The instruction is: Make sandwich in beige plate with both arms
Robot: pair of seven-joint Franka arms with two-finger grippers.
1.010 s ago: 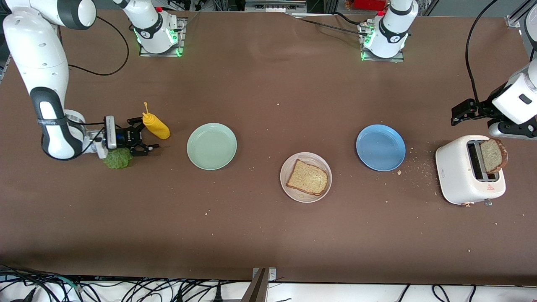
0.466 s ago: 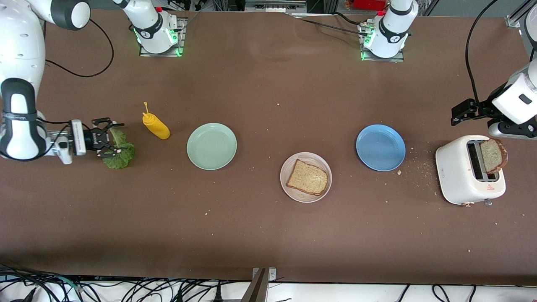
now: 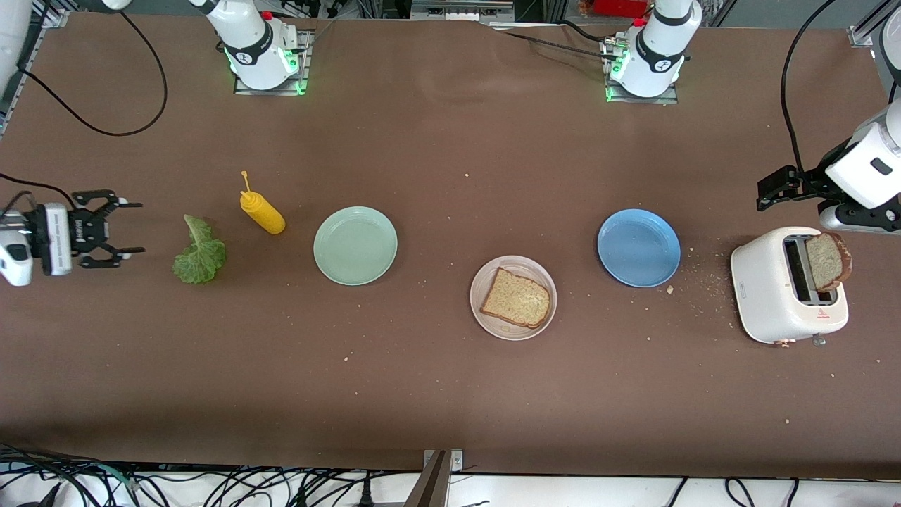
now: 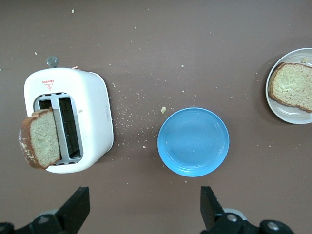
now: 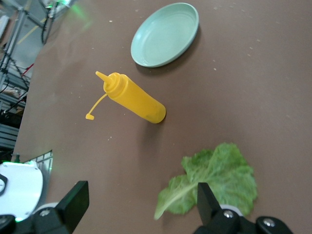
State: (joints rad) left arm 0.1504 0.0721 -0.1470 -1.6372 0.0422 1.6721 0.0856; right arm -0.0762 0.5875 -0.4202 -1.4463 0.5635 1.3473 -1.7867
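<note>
The beige plate (image 3: 513, 334) (image 4: 288, 115) stands mid-table, nearest the front camera of the three plates, with one bread slice (image 3: 516, 298) (image 4: 292, 85) lying flat on it. A second bread slice (image 3: 827, 262) (image 4: 41, 139) sticks up tilted from the white toaster (image 3: 774, 282) (image 4: 90, 107). A green lettuce leaf (image 3: 200, 253) (image 5: 219, 178) lies on the table toward the right arm's end. My right gripper (image 3: 141, 227) (image 5: 141, 204) hovers open and empty beside the leaf, clear of it. My left gripper (image 3: 764, 196) (image 4: 144, 207) waits open and empty above the table by the toaster.
A yellow squeeze bottle (image 3: 262, 212) (image 5: 134, 100) stands beside the lettuce. A mint-green plate (image 3: 355, 246) (image 5: 165, 34) and a blue plate (image 3: 638, 247) (image 4: 193, 141) flank the beige one, both bare. Crumbs lie between the blue plate and the toaster.
My right gripper has drawn back from over the lettuce toward the right arm's end of the table, staying open. The leaf stays on the table, now fully uncovered. The left arm has not moved.
</note>
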